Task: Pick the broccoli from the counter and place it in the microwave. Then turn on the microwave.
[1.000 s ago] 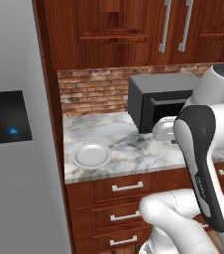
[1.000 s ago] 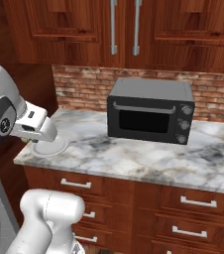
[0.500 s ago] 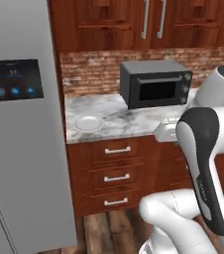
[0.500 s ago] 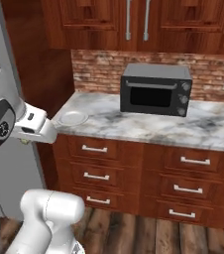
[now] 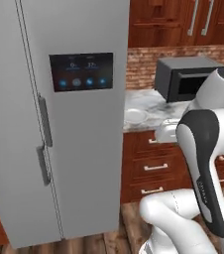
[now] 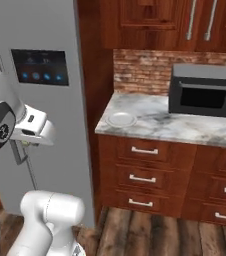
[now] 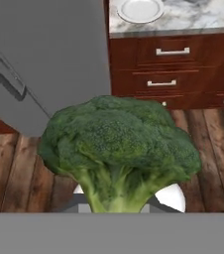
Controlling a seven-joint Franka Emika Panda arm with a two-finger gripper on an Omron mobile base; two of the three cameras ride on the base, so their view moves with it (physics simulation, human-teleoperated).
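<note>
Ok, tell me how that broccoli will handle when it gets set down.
The broccoli looks top-heavy, with a wide crown over a narrow stem, so it will probably tip onto its side. The bumpy florets should resist sliding. It probably weighs little.

The dark-green broccoli floret (image 7: 119, 149) is held by its stem between the gripper's fingers. Behind the broccoli, the round white plate (image 7: 140, 9) is cut by the top edge. The dark grey toaster-oven box (image 5: 186, 77) is partly covered by the arm.

the broccoli (image 7: 119, 149), dark green with a paler stem pointing to 6 o'clock, looms close and upright above the wooden floor.
</note>
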